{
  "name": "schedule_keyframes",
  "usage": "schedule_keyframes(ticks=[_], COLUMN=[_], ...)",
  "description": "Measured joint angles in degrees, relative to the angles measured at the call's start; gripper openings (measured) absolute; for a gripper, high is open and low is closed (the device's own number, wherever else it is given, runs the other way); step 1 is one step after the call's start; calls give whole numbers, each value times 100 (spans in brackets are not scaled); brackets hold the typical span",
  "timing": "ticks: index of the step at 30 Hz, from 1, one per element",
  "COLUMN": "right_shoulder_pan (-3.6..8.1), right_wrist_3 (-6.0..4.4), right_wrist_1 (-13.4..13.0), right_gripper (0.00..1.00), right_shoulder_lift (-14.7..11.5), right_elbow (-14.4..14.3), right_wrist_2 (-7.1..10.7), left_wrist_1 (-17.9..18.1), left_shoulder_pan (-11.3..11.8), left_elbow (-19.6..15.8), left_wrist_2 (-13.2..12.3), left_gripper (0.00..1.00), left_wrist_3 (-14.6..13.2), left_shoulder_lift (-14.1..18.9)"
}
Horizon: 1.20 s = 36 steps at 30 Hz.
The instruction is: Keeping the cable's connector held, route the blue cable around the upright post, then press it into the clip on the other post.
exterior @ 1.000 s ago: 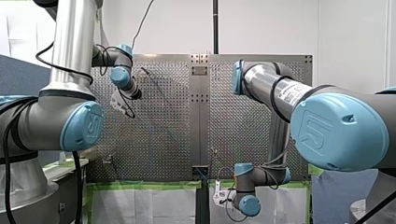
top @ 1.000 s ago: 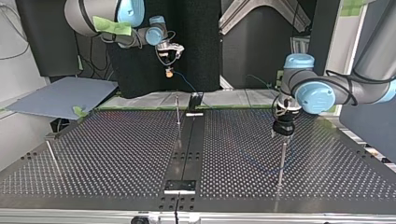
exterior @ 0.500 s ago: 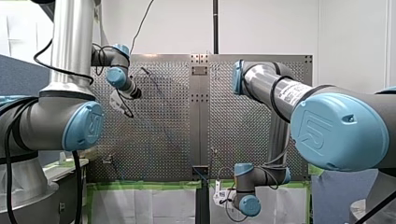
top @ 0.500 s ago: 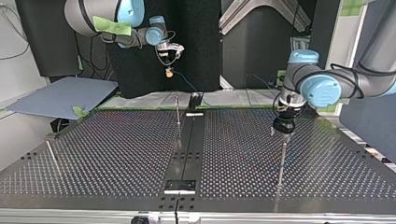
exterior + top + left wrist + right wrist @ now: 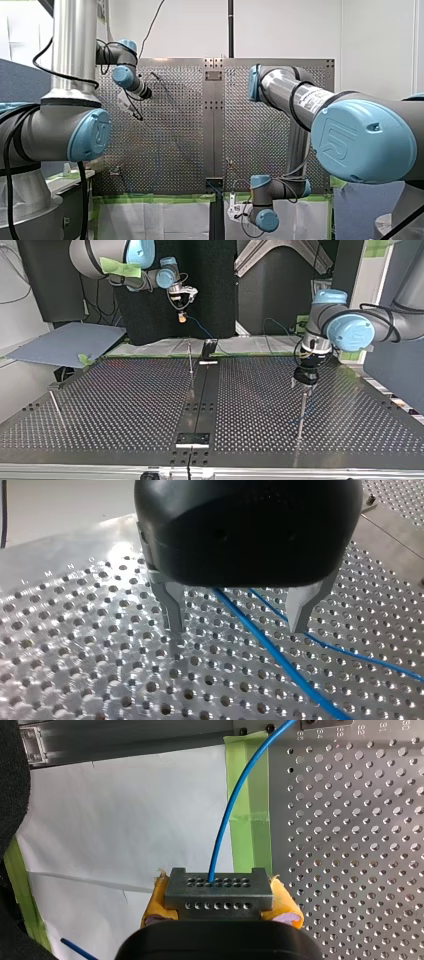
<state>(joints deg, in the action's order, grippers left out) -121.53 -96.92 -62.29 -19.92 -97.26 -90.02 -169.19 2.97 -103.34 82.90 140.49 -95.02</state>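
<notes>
Cable seen blue throughout; connector grey metal, dotted with two rows of small holes; pads of my right gripper yellow-orange; my left gripper black-bodied, fingers plain grey metal; table silver, patterned with regular grid of round holes; tape bright green; sheet beside it white; joint caps light blue; arm tubes silver-grey; board beside table slate blue

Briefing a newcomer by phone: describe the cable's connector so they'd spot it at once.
Follow my right arm, at the top view's upper left, down to my right gripper. Between the yellow pads sits the connector: a grey metal block with rows of holes, the blue cable leaving it.
</notes>
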Motion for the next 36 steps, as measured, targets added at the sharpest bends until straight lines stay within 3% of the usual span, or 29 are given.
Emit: schedule_keyframes(ticks=[5, 12, 26, 36], right_shoulder_pan=[-17, -23, -26, -30], right_wrist_3=[12, 14, 14, 14], right_wrist_1=[-1, 8, 16, 23], right_gripper=[0, 0, 0, 0], right_shoulder_lift=[0, 0, 0, 0], right_elbow=[0, 0, 0, 0], right_wrist_2=[1, 1, 1, 1], left_wrist_1=[-99, -83, -64, -119], left_shoulder_pan=[18, 130, 327, 331], left_elbow=[0, 0, 0, 0], left_wrist_2=[209, 314, 254, 101], left_gripper=[99, 99, 99, 99], left_wrist_3=[-93, -88, -35, -40], left_shoulder_lift=[124, 168, 279, 374])
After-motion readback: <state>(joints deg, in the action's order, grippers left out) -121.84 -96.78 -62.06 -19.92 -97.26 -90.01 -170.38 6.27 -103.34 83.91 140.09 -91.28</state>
